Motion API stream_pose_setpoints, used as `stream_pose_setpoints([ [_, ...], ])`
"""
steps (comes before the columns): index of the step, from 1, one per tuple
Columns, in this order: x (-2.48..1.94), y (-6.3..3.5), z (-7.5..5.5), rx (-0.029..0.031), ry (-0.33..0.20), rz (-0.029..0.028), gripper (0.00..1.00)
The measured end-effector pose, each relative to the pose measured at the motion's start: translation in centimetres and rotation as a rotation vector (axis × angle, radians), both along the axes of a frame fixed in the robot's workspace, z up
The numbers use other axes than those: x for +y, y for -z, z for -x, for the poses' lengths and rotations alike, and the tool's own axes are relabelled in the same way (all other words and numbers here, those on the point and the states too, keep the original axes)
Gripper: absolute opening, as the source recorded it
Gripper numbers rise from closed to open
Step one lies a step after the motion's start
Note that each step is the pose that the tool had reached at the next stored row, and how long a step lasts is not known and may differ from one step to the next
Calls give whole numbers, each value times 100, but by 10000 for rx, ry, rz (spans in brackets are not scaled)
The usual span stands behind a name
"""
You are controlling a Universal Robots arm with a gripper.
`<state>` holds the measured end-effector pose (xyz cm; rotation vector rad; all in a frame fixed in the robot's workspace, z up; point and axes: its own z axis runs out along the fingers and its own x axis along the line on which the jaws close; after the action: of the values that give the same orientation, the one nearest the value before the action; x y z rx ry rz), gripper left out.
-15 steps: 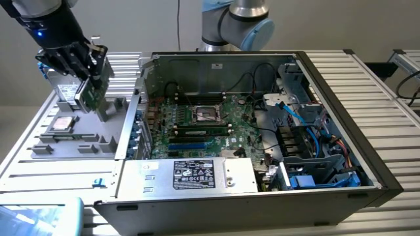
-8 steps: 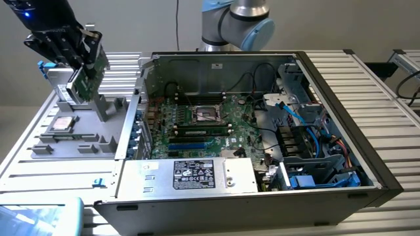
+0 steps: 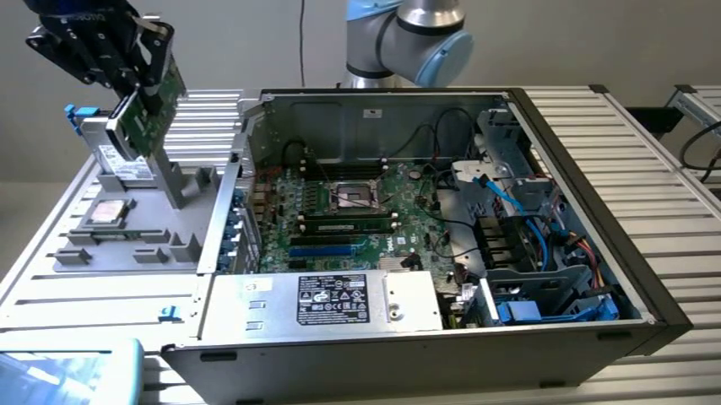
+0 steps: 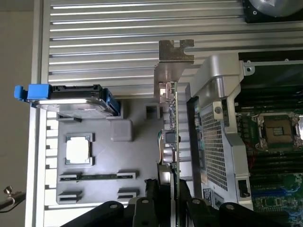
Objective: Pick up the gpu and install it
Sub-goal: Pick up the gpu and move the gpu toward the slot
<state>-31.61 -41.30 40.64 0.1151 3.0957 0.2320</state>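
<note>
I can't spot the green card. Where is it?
The gpu is at the exterior view's upper left, held in the gripper over the tray, left of the computer case.

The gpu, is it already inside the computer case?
No, the gripper holds the gpu over the grey tray, outside the case.

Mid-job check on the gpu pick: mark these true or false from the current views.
1. The gripper is shut on the gpu. True.
2. The gpu is seated on the motherboard. False: it hangs over the grey tray, outside the case.
3. The hard drive sits in the grey tray. True.
4. The tray holds no CPU. False: a CPU lies flat in the tray.
5. The case is closed. False: it is open, with the motherboard exposed.
</note>
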Motion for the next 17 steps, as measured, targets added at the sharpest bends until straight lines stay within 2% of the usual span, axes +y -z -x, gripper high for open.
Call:
stream_pose_setpoints([
  [3, -54, -136, -97, 38, 1, 0, 28],
  [8, -116, -311, -251, 163, 1, 0, 28],
  [12, -155, -371, -430, 175, 1, -1, 28],
  [17, -183, -385, -659, 184, 1, -8, 28],
])
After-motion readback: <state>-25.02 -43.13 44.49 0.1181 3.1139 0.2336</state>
